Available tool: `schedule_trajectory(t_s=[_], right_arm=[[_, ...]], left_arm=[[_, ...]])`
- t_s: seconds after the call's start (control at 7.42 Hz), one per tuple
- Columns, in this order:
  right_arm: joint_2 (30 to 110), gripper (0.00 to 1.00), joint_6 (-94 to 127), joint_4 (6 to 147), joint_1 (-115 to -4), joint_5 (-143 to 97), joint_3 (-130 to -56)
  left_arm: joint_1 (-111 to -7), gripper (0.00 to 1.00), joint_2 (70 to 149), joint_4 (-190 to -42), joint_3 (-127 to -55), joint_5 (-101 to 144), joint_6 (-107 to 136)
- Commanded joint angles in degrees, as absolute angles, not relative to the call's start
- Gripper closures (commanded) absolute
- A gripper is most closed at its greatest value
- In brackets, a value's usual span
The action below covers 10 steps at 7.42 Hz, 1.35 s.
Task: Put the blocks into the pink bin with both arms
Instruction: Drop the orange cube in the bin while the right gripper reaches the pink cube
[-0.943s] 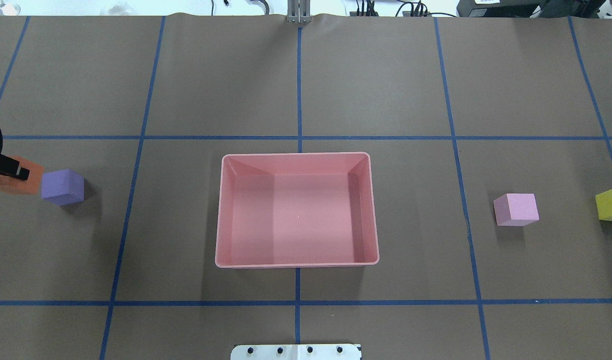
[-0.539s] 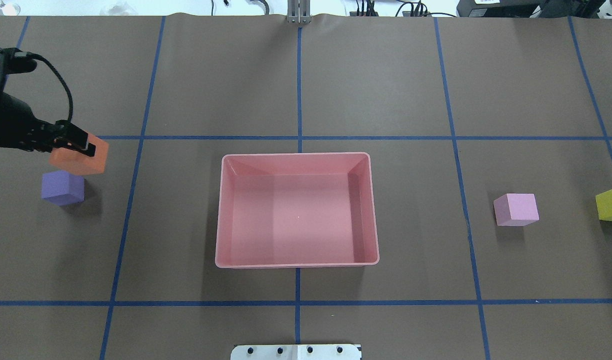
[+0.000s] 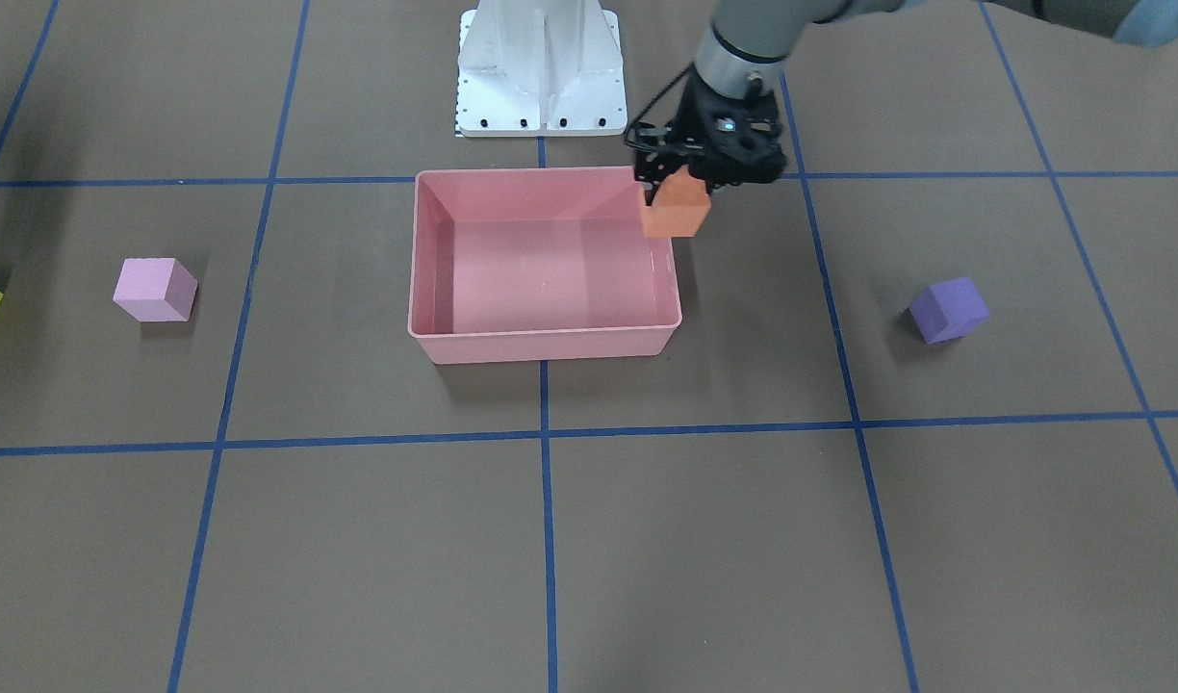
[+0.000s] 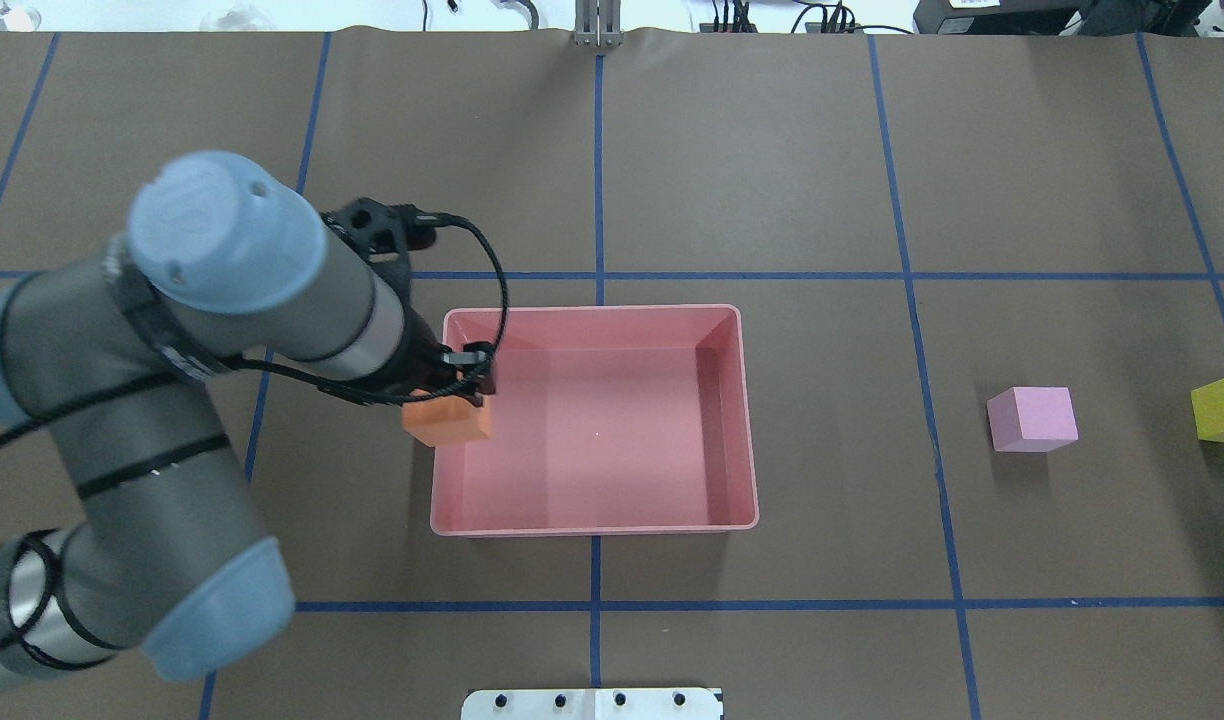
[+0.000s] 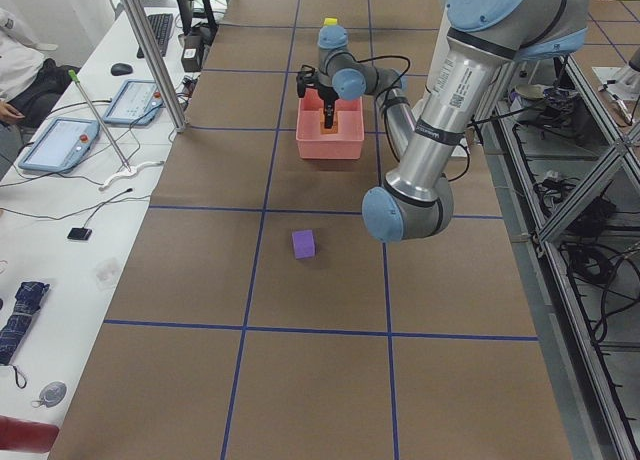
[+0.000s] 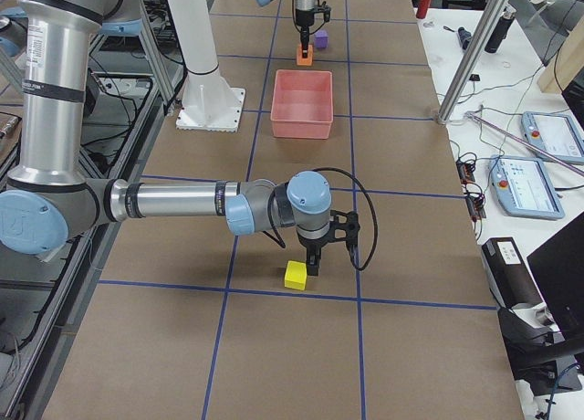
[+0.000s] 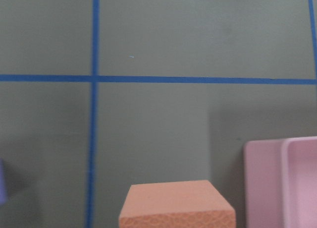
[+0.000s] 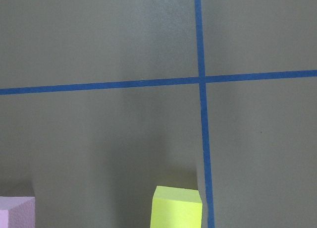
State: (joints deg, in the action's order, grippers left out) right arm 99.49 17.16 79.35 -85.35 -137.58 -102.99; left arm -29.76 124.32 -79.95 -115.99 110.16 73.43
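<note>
Rim of the bin (image 3: 541,344), on the left tool's (image 3: 680,185) side, has the orange cube (image 3: 676,217) raised over it. The tool is closed on the cube's top, and both top-down views show the cube straddling that rolled edge. Past the tool, the bin's smooth floor lies in plain view between low sloping walls. Behind the tool, well apart and away from the bin, the purple cube (image 3: 948,309) sits on the bench (image 3: 704,539), a little askew to the blue tape lines (image 3: 548,539). In the overhead view the left arm (image 4: 222,300) hides it.

The right tool (image 6: 313,263) shows only in the side view, raised well above the bench near the yellow cube (image 6: 295,275). Whether its fingers are open or closed I cannot tell. The frame edge cuts that cube in the overhead and front views. The pink cube (image 4: 1033,418) lies between the right tool and the bin, apart from both.

The cubes are matte foam with square edges, and the left wrist view shows a pebbled grain on the orange one's face. The bin is glossy salmon plastic, and the bench cover is a dull brown sheet.
</note>
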Motion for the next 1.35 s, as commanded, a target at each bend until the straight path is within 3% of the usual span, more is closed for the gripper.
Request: schedule_trajectory(t_s=[0.0, 0.13, 0.54, 1.21], right_arm=[[99.7, 0.00, 26.8, 74.9, -80.6, -137.5, -104.3], [100.2, 0.00, 33.2, 70.3, -77.3, -137.3, -104.4], [102.7, 0.00, 53.0, 55.0, -63.9, -128.0, -104.9], [102.3, 0.00, 60.2, 53.5, -46.3, -112.3, -108.8]], left_arm=[[-21.6, 0.20, 133.0, -77.3, -110.0, 102.7, 80.1], [-20.8, 0.00, 133.2, -77.3, -109.8, 101.1, 80.2], [-20.7, 0.00, 133.0, -77.4, -110.0, 100.8, 80.3], [-20.7, 0.00, 132.8, -77.4, -110.2, 100.8, 80.3]])
